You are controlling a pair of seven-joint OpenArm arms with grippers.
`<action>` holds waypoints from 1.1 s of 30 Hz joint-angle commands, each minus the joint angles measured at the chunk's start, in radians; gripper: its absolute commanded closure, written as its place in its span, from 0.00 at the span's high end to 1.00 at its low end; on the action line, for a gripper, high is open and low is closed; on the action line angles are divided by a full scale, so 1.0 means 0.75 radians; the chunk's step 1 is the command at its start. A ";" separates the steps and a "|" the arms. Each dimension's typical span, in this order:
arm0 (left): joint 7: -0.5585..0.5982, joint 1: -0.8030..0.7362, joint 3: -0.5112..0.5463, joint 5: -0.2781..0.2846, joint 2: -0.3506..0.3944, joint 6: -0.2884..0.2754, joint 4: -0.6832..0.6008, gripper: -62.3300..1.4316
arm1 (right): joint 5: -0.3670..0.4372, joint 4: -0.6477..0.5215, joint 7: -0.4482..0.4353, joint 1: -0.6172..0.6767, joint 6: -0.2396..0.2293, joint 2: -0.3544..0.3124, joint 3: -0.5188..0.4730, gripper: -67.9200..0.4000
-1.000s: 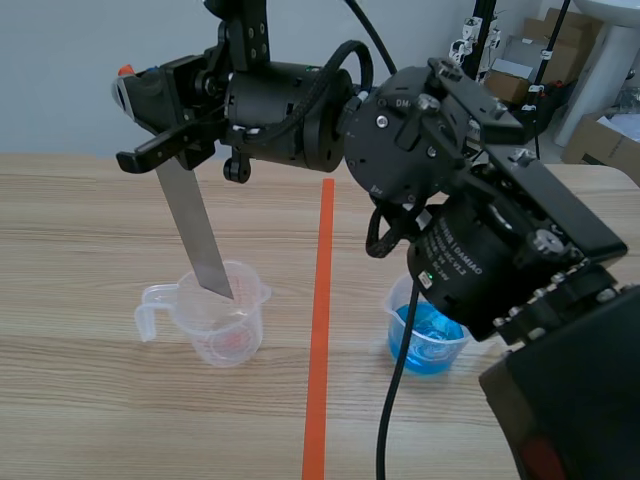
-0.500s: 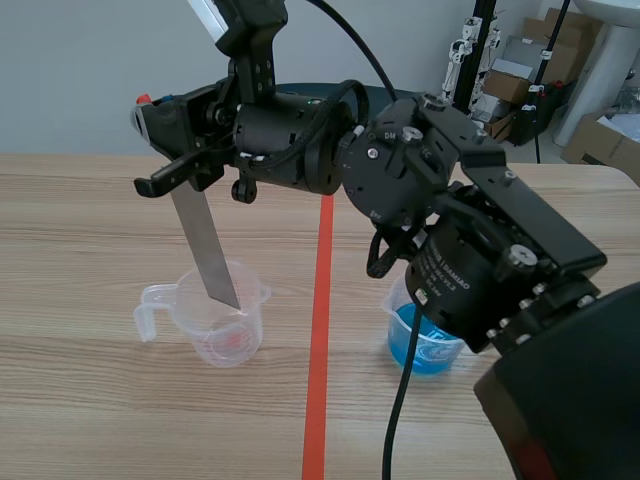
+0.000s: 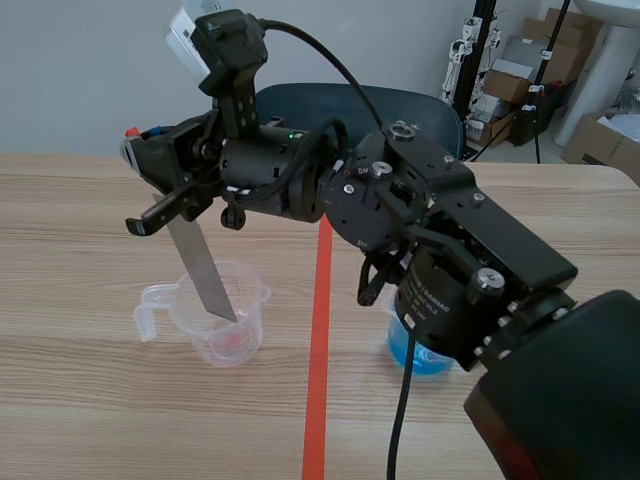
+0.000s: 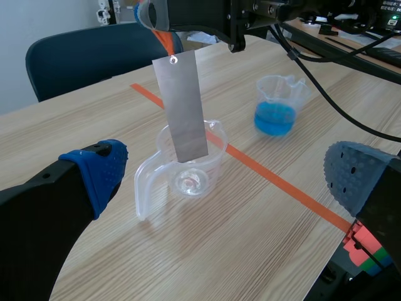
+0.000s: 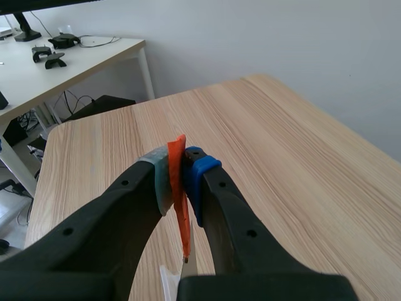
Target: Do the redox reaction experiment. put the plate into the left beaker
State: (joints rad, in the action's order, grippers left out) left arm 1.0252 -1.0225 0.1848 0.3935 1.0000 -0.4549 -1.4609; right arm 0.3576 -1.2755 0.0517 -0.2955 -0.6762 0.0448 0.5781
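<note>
Pale wooden table, crossed by an orange-red tape line. Above it the right gripper is clamped on the flat grey metal plate by the orange tab at its top. The plate hangs tilted, its lower end inside the mouth of the clear handled plastic beaker. Facing that beaker, the left gripper has its fingers wide apart, holding nothing. A small clear beaker of blue liquid sits across the tape. White print on the right arm's motor housing is too small to read.

plate flat grey metal, matt brushed sheen, beaker at its 6 o'clock clear glossy plastic, blue-liquid beaker at 3 o'clock same plastic, table matt pale wood grain, finger pads blue dotted, rubbery
</note>
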 commanded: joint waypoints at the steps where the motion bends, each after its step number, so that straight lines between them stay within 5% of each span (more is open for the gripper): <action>1: 0.023 -0.011 0.011 0.010 -0.007 0.000 -0.006 1.00 | 0.000 0.013 -0.037 -0.020 -0.002 0.018 0.000 0.00; 19: 0.023 -0.011 0.011 0.010 -0.007 0.000 -0.006 1.00 | -0.140 0.136 -0.222 -0.019 -0.007 0.015 0.000 0.00; 33: 0.023 -0.011 0.011 0.010 -0.007 0.000 -0.006 1.00 | -0.304 0.263 -0.493 -0.019 -0.042 0.014 0.066 0.00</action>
State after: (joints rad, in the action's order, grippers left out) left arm 1.0252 -1.0225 0.1848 0.3935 1.0000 -0.4549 -1.4609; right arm 0.1184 -1.0664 -0.2951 -0.2955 -0.7036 0.0441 0.6220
